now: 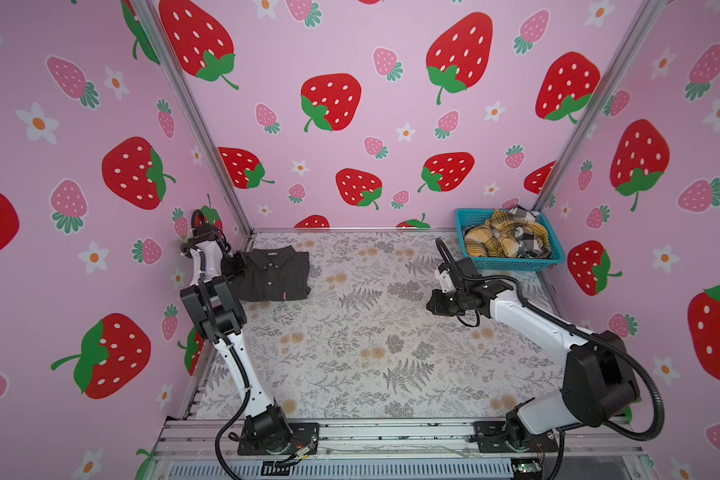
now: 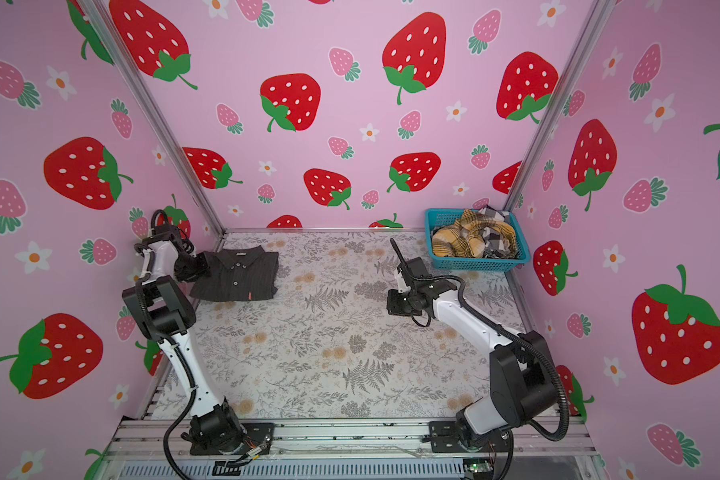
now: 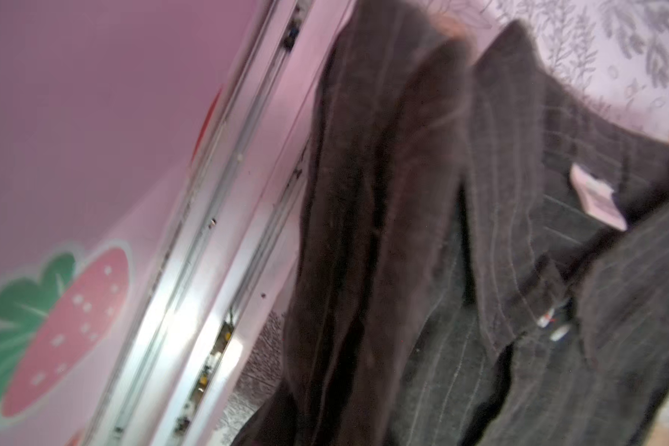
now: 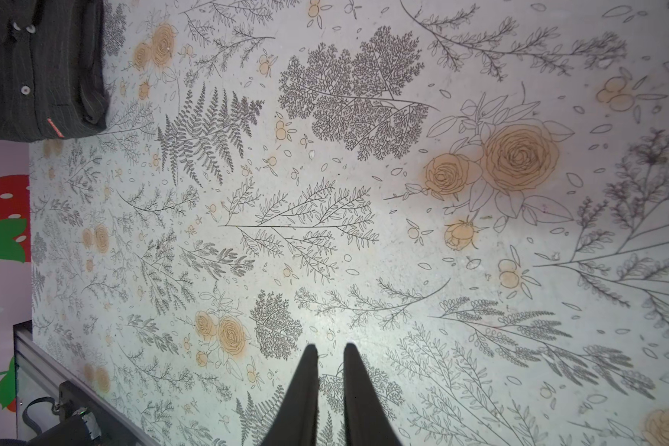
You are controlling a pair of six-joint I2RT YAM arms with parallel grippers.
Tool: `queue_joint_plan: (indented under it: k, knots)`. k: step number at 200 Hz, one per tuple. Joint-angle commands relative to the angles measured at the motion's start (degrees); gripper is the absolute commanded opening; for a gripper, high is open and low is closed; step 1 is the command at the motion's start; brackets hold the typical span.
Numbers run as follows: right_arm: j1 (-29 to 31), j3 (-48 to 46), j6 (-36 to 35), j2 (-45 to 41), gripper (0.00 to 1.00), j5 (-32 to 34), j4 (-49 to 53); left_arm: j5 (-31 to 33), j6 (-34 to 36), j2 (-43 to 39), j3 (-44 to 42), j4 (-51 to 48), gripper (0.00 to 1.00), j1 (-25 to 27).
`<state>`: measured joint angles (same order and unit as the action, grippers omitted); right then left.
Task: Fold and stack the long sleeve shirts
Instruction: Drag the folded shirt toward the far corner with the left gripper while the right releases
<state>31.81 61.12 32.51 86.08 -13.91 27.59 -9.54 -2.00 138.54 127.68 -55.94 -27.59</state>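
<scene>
A charcoal pinstriped shirt (image 1: 273,274) (image 2: 242,274) lies folded, collar up, at the back left of the table. My left gripper (image 1: 237,266) (image 2: 192,268) is at its left edge, low against the cloth. The left wrist view is blurred and half filled with the shirt (image 3: 518,231); the fingers cannot be made out there. My right gripper (image 1: 432,305) (image 2: 391,303) hovers over bare table at the right, far from the shirt (image 4: 35,69). Its jaws (image 4: 330,349) stand a little apart with nothing between them. A mustard plaid shirt (image 1: 495,241) and a black-and-white check shirt (image 1: 528,243) lie crumpled in the basket.
A teal mesh basket (image 1: 512,264) (image 2: 474,264) stands in the back right corner. The floral table top (image 1: 350,353) is bounded by pink strawberry walls on three sides and an aluminium rail (image 1: 391,432) at the front, where both arm bases are mounted.
</scene>
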Motion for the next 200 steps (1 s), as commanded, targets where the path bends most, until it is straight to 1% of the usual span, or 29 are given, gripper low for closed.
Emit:
queue_joint_plan:
  k: [1,12,21,37,47,55,72,85,95,101,105,113,121,128,132,139,144,157,176,200]
  knots:
    - [-0.3,1.1,0.4,0.7,0.17,0.9,1.8,-0.6,0.6,1.1,2.2,-3.0,1.0,-0.2]
    - [-0.3,1.2,0.7,0.7,0.17,1.0,1.6,0.2,0.5,-0.6,0.6,-2.5,0.99,0.8]
    - [-0.3,1.2,1.0,0.4,0.17,1.0,1.2,1.3,0.6,-3.5,-2.7,-0.2,0.99,2.0]
    - [-0.3,0.9,1.7,-0.1,0.17,0.7,0.7,11.3,-0.9,-10.2,-9.0,4.3,0.99,4.2]
    - [-0.3,0.5,2.1,-0.8,0.17,0.3,0.4,22.2,-3.3,-14.3,-12.1,6.0,0.99,5.7]
    - [-0.1,0.3,2.3,-1.5,0.17,0.2,0.4,28.0,-4.2,-17.6,-14.9,7.7,0.99,7.0]
    - [0.1,-0.3,2.1,-3.3,0.17,0.5,0.8,32.5,-4.9,-24.7,-20.9,11.6,0.99,9.9]
    - [0.2,-1.0,2.2,-4.7,0.18,0.9,1.0,33.7,-5.6,-29.3,-25.0,13.5,0.99,12.7]
    - [0.2,-1.6,2.2,-5.6,0.18,1.0,1.0,32.6,-6.4,-32.1,-28.0,14.3,0.99,15.0]
    - [0.2,-2.1,2.2,-6.1,0.18,1.0,0.8,30.9,-7.5,-33.5,-30.0,14.9,1.0,16.3]
    - [0.2,-2.3,2.3,-6.3,0.18,1.1,0.7,29.3,-8.4,-34.3,-31.3,15.2,0.98,17.2]
    - [0.3,-2.6,2.4,-6.7,0.18,1.2,0.6,24.4,-10.0,-35.4,-34.0,16.8,0.92,18.9]
    - [0.2,-2.8,2.4,-7.0,0.18,1.5,0.4,19.1,-11.7,-35.5,-36.7,18.3,0.82,20.4]
    - [0.2,-2.9,2.7,-7.3,0.18,1.6,0.2,15.5,-13.2,-34.9,-38.3,19.4,0.65,21.5]
    - [0.3,-3.0,2.8,-7.5,0.18,1.8,0.1,13.2,-14.0,-34.3,-38.9,19.9,0.46,22.1]
    - [0.3,-2.9,3.0,-7.5,0.18,2.0,-0.2,10.4,-15.9,-32.9,-39.7,20.7,0.23,22.8]
    - [0.2,-3.0,3.1,-7.7,0.18,2.0,-0.3,8.7,-17.0,-31.8,-39.9,21.0,0.0,23.2]
    - [0.3,-3.1,3.6,-7.8,0.18,2.4,-0.5,5.9,-19.1,-29.3,-40.8,22.5,0.0,24.6]
    - [0.3,-3.7,4.4,-8.6,0.18,2.6,-1.3,3.3,-19.7,-26.2,-40.6,23.6,0.0,26.3]
    - [0.3,-5.4,5.3,-9.2,0.18,2.9,-2.1,2.1,-19.6,-22.7,-39.9,23.0,0.0,27.1]
